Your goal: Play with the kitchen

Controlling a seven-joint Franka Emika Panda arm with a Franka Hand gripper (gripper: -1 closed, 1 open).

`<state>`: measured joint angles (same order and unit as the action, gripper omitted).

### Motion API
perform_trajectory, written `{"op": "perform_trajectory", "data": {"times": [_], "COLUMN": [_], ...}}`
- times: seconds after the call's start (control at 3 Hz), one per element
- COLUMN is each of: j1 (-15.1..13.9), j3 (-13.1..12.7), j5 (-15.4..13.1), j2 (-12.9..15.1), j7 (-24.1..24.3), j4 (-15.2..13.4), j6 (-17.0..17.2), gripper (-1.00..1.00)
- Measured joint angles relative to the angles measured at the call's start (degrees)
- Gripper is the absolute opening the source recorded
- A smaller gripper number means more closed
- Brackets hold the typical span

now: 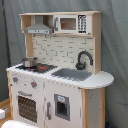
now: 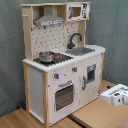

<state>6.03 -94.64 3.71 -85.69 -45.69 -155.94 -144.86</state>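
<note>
The kitchen (image 1: 55, 75) (image 2: 62, 65) stands on a light wooden floor (image 2: 15, 119) before a grey-green curtain (image 2: 10, 55), filling most of both exterior views. It is white with light-wood edges. Its back panel (image 1: 60, 50) carries a pale tiled or pegged pattern (the two views do not settle which). Up top a grey hood (image 1: 38, 27) (image 2: 48, 20) hangs beside a toy microwave (image 1: 72, 23) (image 2: 77, 11) set in the upper shelf. On the counter, a small metal pot (image 1: 29, 62) (image 2: 46, 57) sits on the black hob (image 1: 40, 67) (image 2: 57, 58), whose rings show red. Beside the hob lies the grey sink (image 1: 70, 74) (image 2: 80, 51), with the curved black faucet (image 1: 82, 59) (image 2: 74, 39) rising at its back edge. Below, the oven door (image 1: 27, 107) (image 2: 64, 96) with its dark window is shut, knobs (image 1: 34, 84) (image 2: 56, 76) sit above it, and a cupboard door next to it holds a dark dispenser panel (image 1: 62, 106) (image 2: 91, 72).

The gripper (image 2: 116, 95) appears at the first exterior view's left lower edge and the second exterior view's right lower edge, a white body well apart from the kitchen, well above the floor; whether its fingers are spread or closed I cannot tell.
</note>
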Motion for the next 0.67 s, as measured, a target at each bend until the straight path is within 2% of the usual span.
{"op": "perform_trajectory", "data": {"times": [0.33,0.67], "j1": [-2.31,-5.18], "j3": [5.40,9.68], "j5": [-1.20,-3.24], "j2": [-0.14,-0.14], "j7": [0.96,-0.07], "j4": [1.65,3.90], "j6": [-0.01,-0.23], "gripper": [1.00,1.00]}}
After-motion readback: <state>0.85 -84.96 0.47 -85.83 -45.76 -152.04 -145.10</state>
